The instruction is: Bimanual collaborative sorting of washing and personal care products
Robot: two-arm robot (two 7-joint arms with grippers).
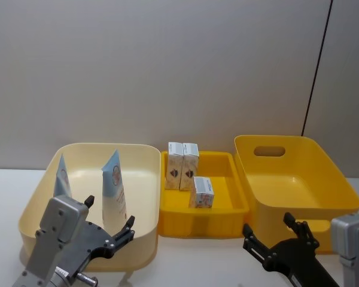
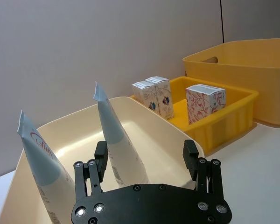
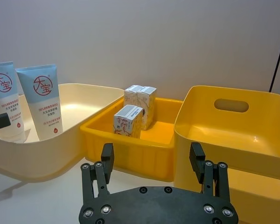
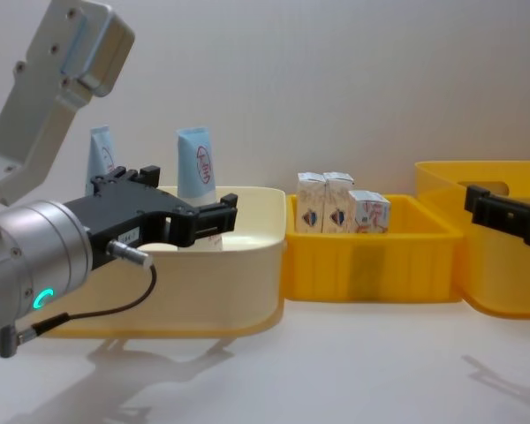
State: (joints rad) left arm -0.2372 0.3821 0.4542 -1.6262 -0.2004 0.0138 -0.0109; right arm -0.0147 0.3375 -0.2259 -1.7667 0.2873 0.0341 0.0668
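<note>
Nearest, both arms hover low over the bench [image 1: 185,263], wrists level and pointing forward. The left pincer [image 1: 109,214] is spread wide and empty at the near rim of the cream tub [image 1: 107,146]. The right pincer [image 1: 268,226] is likewise open, holding nothing, before the deep yellow tub [image 1: 341,185]. Beyond, two tubes [image 1: 113,185] stand cap-down in the cream tub. Three cartons [image 1: 201,191] sit in the shallow yellow tray [image 1: 197,224] between the tubs. They seem grouped by kind, so the sorting looks largely done.
</note>
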